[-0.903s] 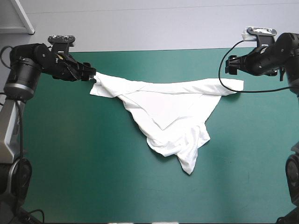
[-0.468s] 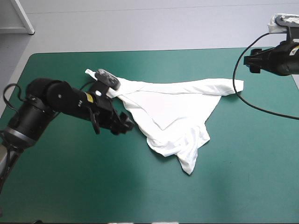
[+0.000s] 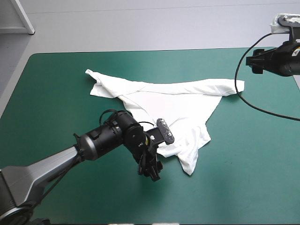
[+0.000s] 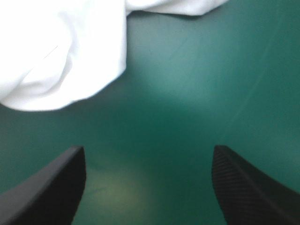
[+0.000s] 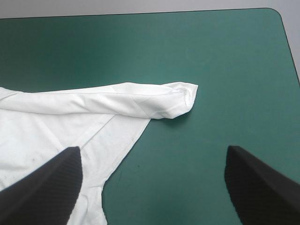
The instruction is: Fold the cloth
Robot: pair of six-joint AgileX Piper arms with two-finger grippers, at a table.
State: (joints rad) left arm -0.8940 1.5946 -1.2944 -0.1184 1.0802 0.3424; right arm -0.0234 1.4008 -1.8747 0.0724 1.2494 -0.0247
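from where i stand the folding has barely got going. the t-shirt (image 3: 168,110) lies on the table (image 3: 243,164), toward the far half, and it is not spread square. its far edge runs as a long doubled band from the far left across to the right. the rest sags toward the near side in a rough triangle that ends in a bunched tip (image 3: 188,165). there are loose overlaps in it but no tidy crease and no bundle, so i'd say the flattening is only part done and every proper fold is left to do.

the left hand (image 3: 151,169) is down low at the near left side of that tip, fingers wide apart and holding nothing. its own camera shows bare teal-green cover between the fingers, with the white lobe just ahead and to one side, near but not touching. the right hand (image 3: 254,62) hangs above the far right corner, also wide and empty. it looks down on the rolled right end (image 5: 180,99) of the band, which rests on the table apart from it.

i see nothing else lying on the table. what gets in the way, to my eye, is the shirt itself: the rolled end and the bunched tip would need pulling out before any edge can be laid over another. the left arm also stretches across the near left of the table, close to the cloth.
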